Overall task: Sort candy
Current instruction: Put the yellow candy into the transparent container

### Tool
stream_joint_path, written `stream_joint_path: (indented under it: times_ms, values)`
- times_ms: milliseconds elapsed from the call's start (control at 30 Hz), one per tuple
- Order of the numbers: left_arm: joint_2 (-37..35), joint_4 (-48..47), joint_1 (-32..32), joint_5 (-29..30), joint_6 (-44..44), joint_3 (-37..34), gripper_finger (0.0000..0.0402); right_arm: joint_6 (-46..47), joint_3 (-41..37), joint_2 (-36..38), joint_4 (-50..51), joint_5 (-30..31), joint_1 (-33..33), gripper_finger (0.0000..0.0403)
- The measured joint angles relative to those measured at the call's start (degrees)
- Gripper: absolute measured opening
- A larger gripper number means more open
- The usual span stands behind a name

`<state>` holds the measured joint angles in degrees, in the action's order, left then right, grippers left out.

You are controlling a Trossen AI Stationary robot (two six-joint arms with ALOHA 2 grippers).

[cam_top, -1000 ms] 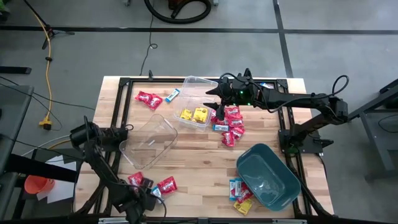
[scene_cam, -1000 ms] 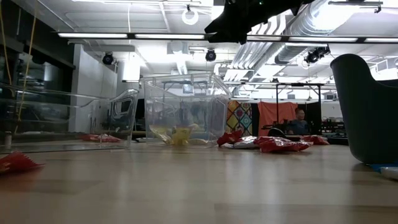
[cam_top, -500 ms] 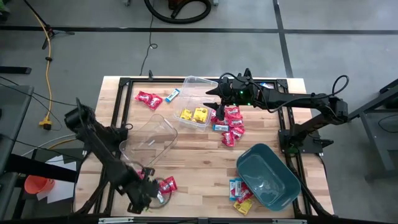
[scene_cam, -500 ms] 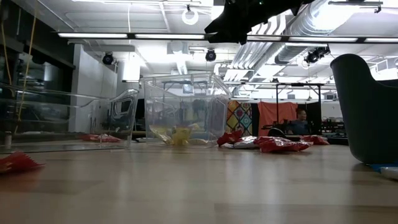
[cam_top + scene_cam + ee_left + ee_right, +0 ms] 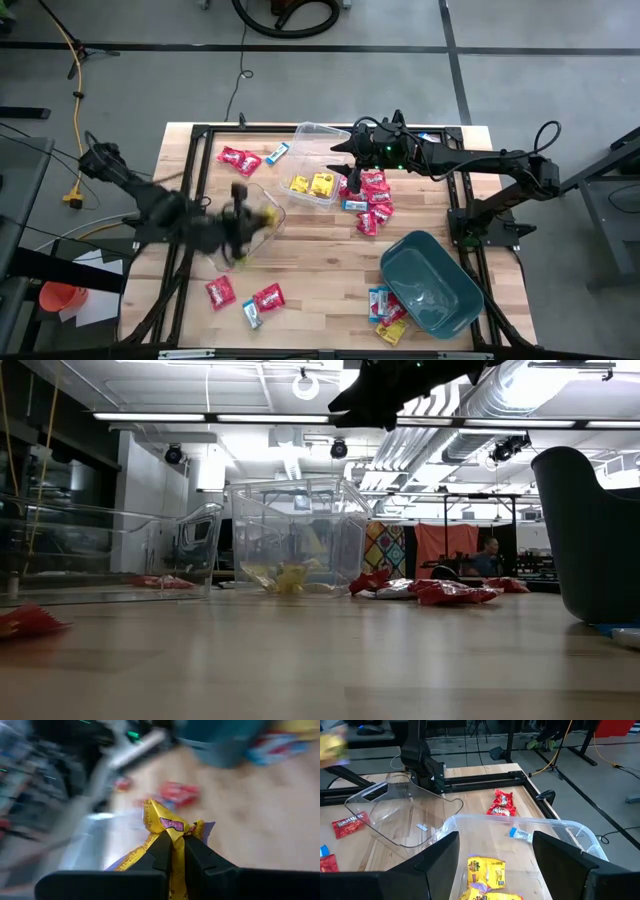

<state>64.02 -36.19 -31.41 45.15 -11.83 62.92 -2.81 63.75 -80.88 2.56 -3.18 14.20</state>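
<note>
My left gripper (image 5: 240,215) is blurred above the near clear tub (image 5: 228,240) and is shut on a yellow candy packet (image 5: 165,822). My right gripper (image 5: 495,865) hangs open over the far clear tub (image 5: 318,160), which holds yellow candy (image 5: 485,870). Red candy (image 5: 375,195) lies in a heap on the table to the right of that tub. More packets lie near the front edge (image 5: 268,296), at the far left (image 5: 238,158) and beside the teal bin (image 5: 385,305). My left gripper pinches the yellow packet between its two fingers (image 5: 162,852), on the packet's crumpled middle (image 5: 175,840). Packet ends stick out past the fingertips and back along the fingers. The packet is lifted clear of the table.
The teal bin (image 5: 430,280) stands at the near right. Black frame rails (image 5: 200,150) run along the table's left and right sides. A person (image 5: 488,552) sits far off in the room behind.
My left gripper has swung fast from the table's near edge toward the far edge and up, to above the near clear tub, with the yellow packet in it. The red and blue packets at the near edge stay on the table.
</note>
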Motion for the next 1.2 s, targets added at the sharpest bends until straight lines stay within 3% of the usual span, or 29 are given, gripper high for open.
stream_joint_path:
  times_ms: [67, 233, 300, 467, 567, 700, 900, 1200]
  values:
    - [-1.7, 6.1, 6.1, -4.1, -7.0, -3.0, 0.0013, 0.0, 0.0, 0.0, -0.3, 0.0, 0.0, 0.0250]
    - [-4.0, 27.5, 23.9, -25.7, -17.1, -15.4, 0.0013, 0.0, 0.0, 0.0, -0.3, 0.0, 0.0, 0.0250]
    - [-3.9, 37.0, 31.0, -31.5, -18.5, -20.8, 0.0013, 0.0, 0.0, 0.0, -0.3, 0.0, 0.0, 0.0250]
    - [-1.7, 62.1, 44.2, -40.9, -16.4, -29.4, 0.0013, -0.2, 0.0, 0.0, -0.3, 0.0, 0.1, 0.0250]
    - [0.4, 70.0, 49.3, -43.7, -11.9, -30.2, 0.0014, -0.5, 0.0, 0.0, -0.2, 0.0, 0.5, 0.0250]
    - [4.3, 71.5, 52.7, -47.9, -7.1, -29.0, 0.0034, -0.5, 0.0, 0.0, -0.2, 0.0, 1.2, 0.0250]
    - [11.9, 72.5, 51.9, -49.4, -4.4, -25.0, 0.0092, 0.0, 0.0, 0.0, -0.2, 0.0, 1.6, 0.0250]
    - [15.5, 67.7, 49.2, -43.9, -4.9, -19.3, 0.0184, 0.4, 0.0, 2.9, 1.7, 0.1, 1.6, 0.0250]
